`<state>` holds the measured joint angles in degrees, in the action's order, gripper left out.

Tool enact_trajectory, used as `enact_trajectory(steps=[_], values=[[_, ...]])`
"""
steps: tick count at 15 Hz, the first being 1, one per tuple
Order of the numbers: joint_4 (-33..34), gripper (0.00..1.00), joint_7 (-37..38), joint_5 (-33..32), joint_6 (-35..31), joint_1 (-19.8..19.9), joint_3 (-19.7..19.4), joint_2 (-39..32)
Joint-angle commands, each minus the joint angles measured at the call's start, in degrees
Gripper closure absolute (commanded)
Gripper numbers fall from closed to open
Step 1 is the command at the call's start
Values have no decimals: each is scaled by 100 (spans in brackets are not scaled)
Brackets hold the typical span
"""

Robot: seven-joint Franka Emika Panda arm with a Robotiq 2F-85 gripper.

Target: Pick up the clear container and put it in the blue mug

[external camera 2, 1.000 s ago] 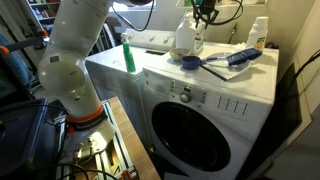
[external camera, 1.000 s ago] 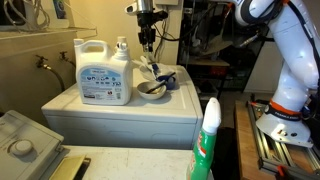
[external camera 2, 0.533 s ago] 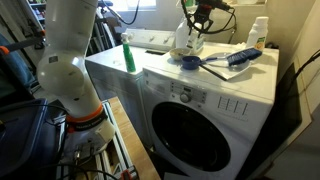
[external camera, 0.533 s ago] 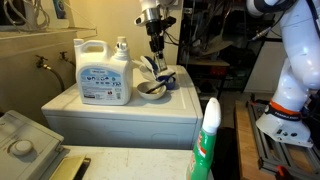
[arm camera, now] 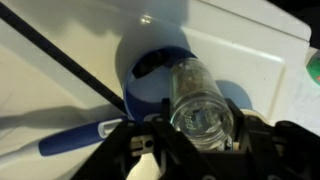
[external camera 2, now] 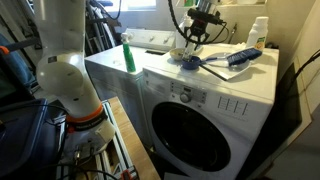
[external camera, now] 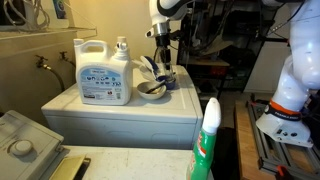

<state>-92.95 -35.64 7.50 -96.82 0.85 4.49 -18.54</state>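
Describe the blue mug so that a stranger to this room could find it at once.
On the white washing machine stands a large white detergent jug. Beside it lies a shallow brownish bowl, then the blue mug, under the end effector that holds the clear container. Only the mug is small, dark blue and cylindrical.

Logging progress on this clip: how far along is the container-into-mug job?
Done: the clear container is lifted, gripped in the tool. In hand: it hangs above the blue mug, off toward one side of the rim in the wrist view. Left: centring, lowering it in, releasing.
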Motion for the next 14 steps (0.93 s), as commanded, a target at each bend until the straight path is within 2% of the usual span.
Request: enact_trajectory(steps=[1, 8, 11, 14], values=[[-1151, 72, 13, 47, -554, 90, -36, 696], [-1934, 72, 386, -293, -2349, -101, -37, 1209], [-2037, 72, 447, -502, -2423, -156, -21, 1410], [-2029, 72, 306, -484, -2196, -205, 4, 1447]])
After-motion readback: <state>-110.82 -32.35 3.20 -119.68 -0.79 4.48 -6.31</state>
